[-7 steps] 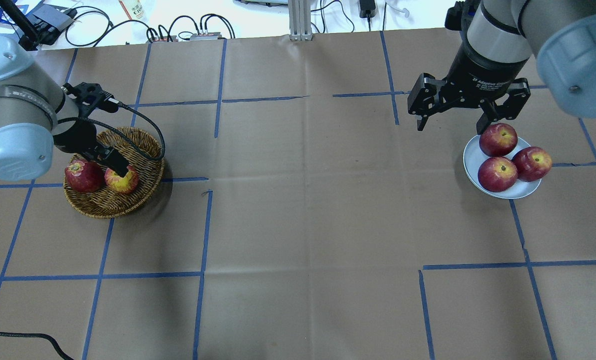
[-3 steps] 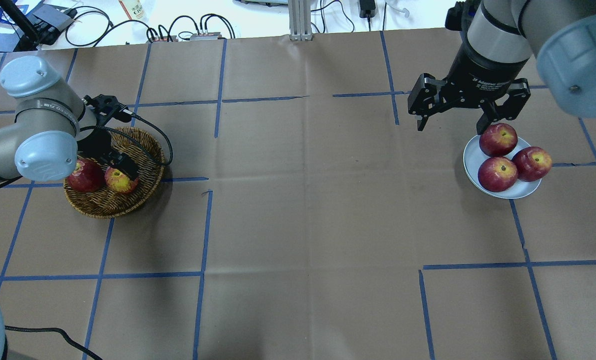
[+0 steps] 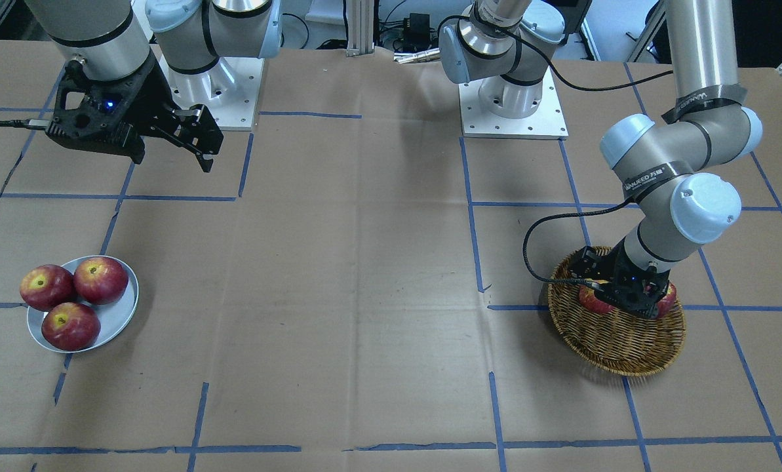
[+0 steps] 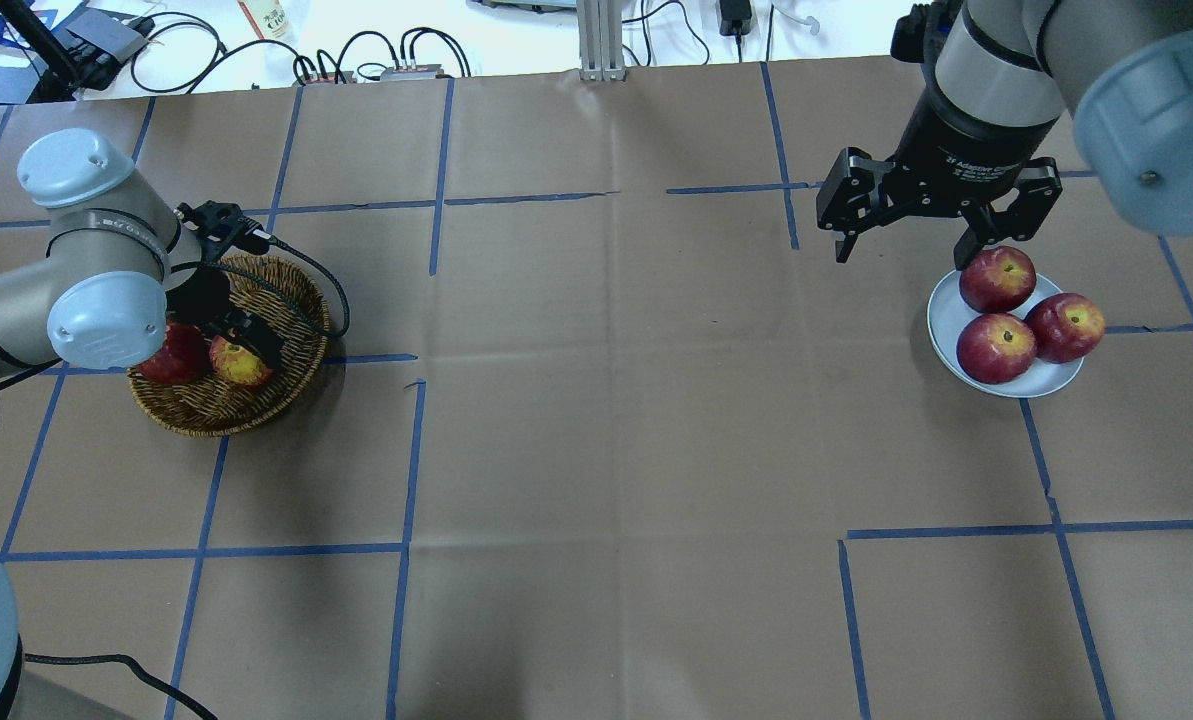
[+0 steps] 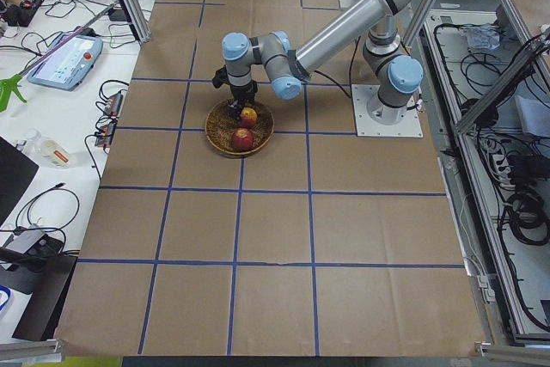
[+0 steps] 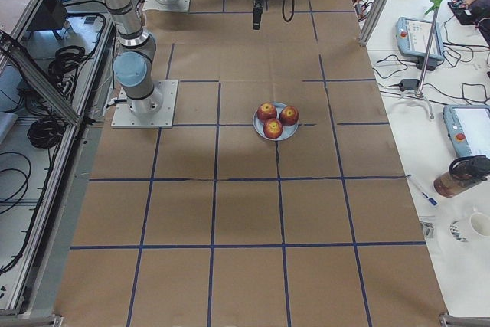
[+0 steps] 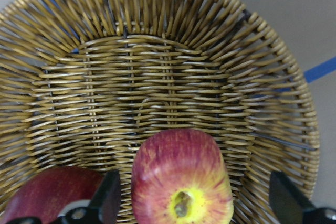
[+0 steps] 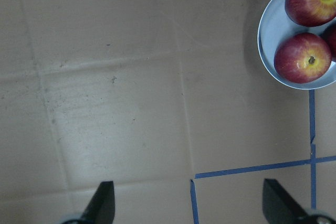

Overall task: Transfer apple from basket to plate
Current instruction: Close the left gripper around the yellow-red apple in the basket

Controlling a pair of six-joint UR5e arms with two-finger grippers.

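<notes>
Basket [image 4: 218,400]: shallow wicker, two apples inside.
Plate [image 4: 946,320]: well apart across table, three dark apples [image 4: 996,347] on it, little bare room; newcomer may roll.
Left gripper [image 7: 195,205]: low in basket, jaws spread either side of apple [image 7: 181,182], not touching.
Right gripper [image 4: 901,250]: spread, empty, hovering near plate.
Apple: streaky, yellow stem hollow up, beside darker apple [image 7: 47,195]. Reckon firm, smooth, slippery, modest weight; grip across widest middle.

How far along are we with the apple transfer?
Done: three apples sit on the plate. Underway: the left hand, open, straddles the streaky apple in the basket, not yet gripping. Left: grip, lift, carry it to the plate; the right hand hovers open nearby.
</notes>
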